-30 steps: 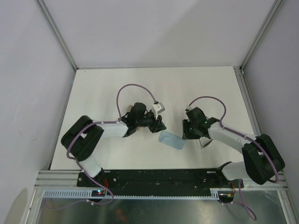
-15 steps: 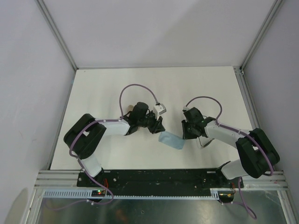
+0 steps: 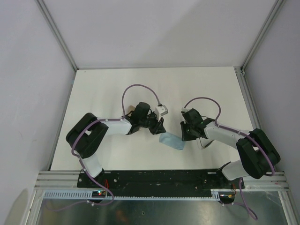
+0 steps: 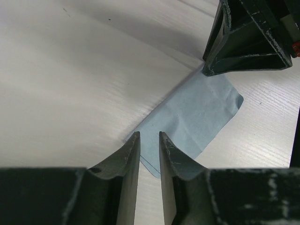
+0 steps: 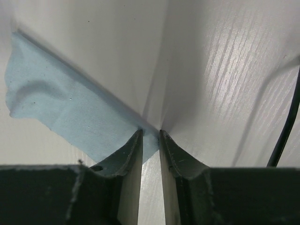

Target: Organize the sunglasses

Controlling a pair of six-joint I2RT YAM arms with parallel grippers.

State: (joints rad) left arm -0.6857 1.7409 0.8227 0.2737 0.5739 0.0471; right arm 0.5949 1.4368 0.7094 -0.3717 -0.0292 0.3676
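Our left tool (image 4: 149, 136) and right tool (image 5: 151, 132) have just narrowed over opposite corners of the cloth (image 3: 171, 141), though we cannot tell if they are clenched, so the sunglasses (image 3: 205, 145) wait beside its right end.

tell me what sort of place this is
Probably a robotics lab test cell: a left arm and right arm bolted to a rail at the near edge of a white table, with plain white walls on metal framing around it.
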